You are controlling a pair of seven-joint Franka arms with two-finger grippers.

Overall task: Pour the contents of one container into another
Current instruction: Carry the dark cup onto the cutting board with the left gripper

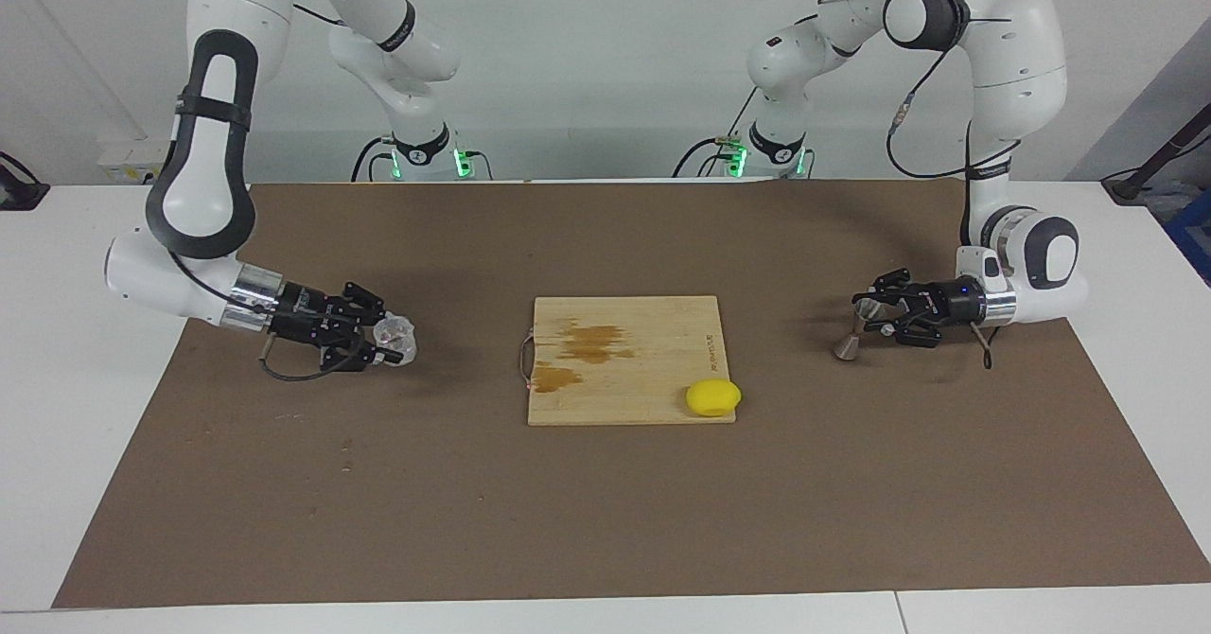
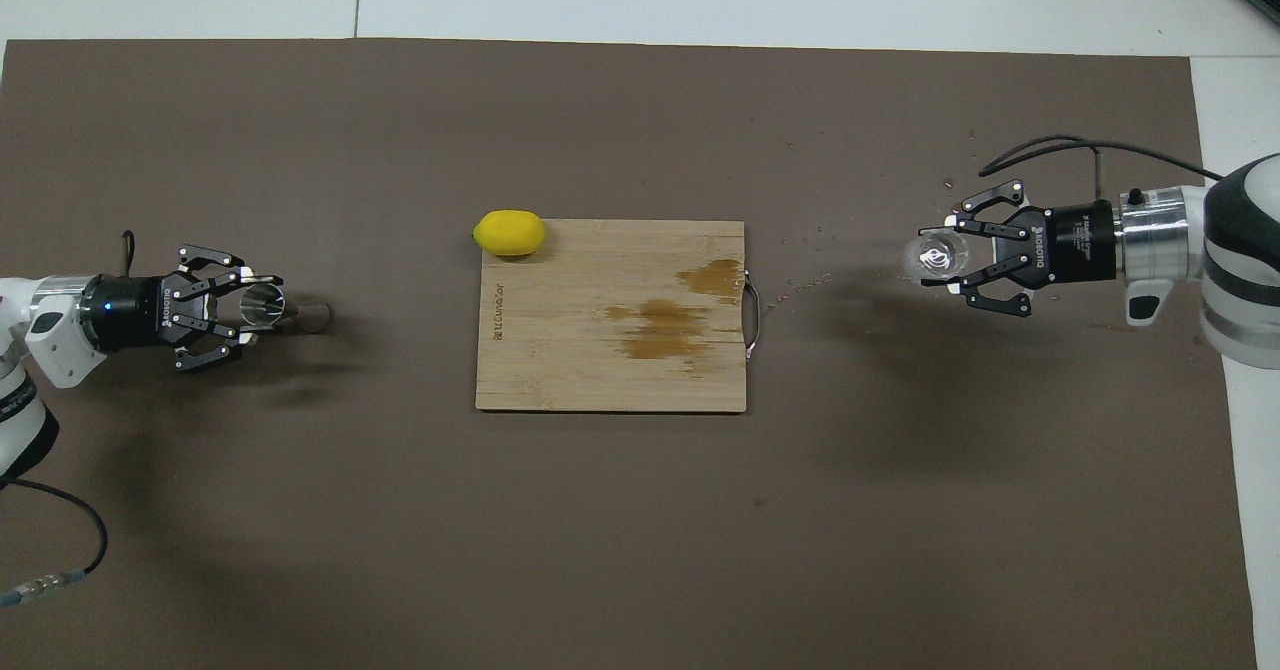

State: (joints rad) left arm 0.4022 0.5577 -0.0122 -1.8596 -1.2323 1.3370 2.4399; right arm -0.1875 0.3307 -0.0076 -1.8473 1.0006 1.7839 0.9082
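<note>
1. Facing view: the right gripper [image 1: 393, 336] sits low over the brown mat [image 1: 605, 520] toward the right arm's end of the table, its arm stretched out almost level.
2. Its fingers are clenched around the clear glass tumbler [image 1: 395, 333], which lies between them well clear of the mat.
3. In the overhead view the same right gripper [image 2: 945, 258] shows the glass tumbler [image 2: 936, 257] as a bright round rim between the black finger links.
4. The left gripper [image 1: 875, 310] is low over the mat toward the left arm's end of the table, its wrist level.
5. Its fingers grasp the upper cone of the metal jigger [image 1: 856, 327]; the jigger leans, its lower cone hanging clear of the mat.
6. From overhead the left gripper [image 2: 255, 305] has the jigger's [image 2: 270, 308] open mouth facing up between its fingertips, the lower cone showing beside it.
7. A wooden cutting board [image 1: 624, 369] lies flat at the middle of the mat, between the two grippers and well apart from both, with brown stains on it.
8. A yellow lemon [image 1: 713, 397] rests on the board's corner farthest from the robots, toward the left arm's end.
9. Small specks dot the mat between the board's handle and the tumbler.
</note>
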